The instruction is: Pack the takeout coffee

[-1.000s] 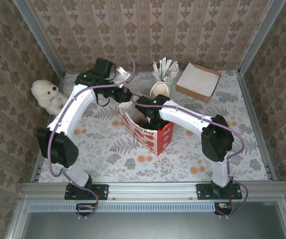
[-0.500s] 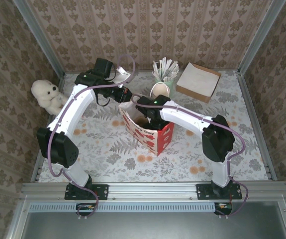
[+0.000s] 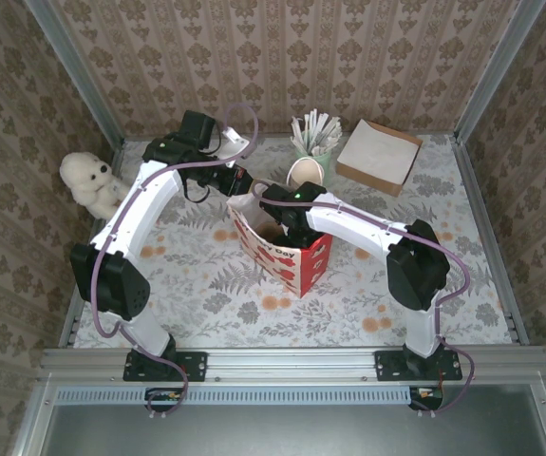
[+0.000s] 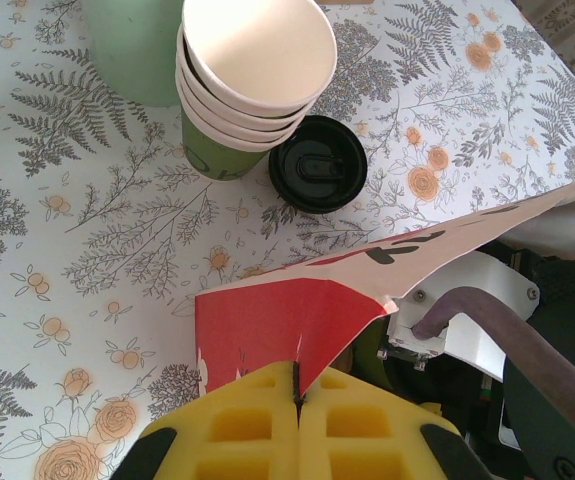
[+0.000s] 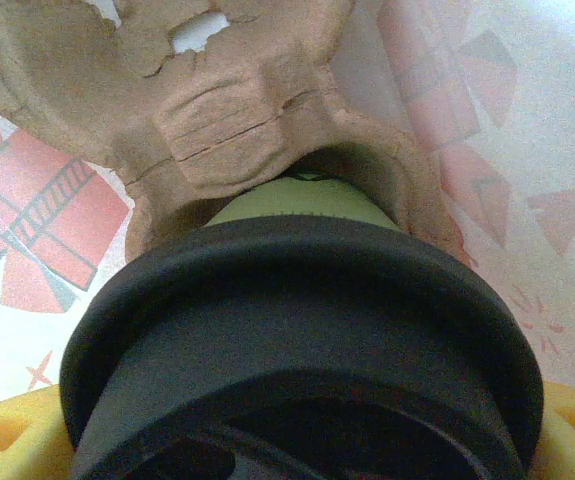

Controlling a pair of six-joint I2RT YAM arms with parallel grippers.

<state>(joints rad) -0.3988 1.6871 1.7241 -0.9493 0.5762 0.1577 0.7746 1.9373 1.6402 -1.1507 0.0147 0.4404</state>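
Currently takeout coffee (image 5: 297, 300) clamped between right jaws, inside bag (image 3: 296, 264).

You have soft, even light from overhead in the top view: the table (image 3: 197, 285) reads bright, shadows under the arms are short and faint, and nothing glares. Your left wrist view is crisp on the stacked cups (image 4: 252, 80) but soft on the yellow pads (image 4: 247, 430) nearest the lens. In your right wrist view, light filters pinkish through the bag (image 5: 527, 120), and the takeout coffee (image 5: 302, 300) looms dark and blurred.
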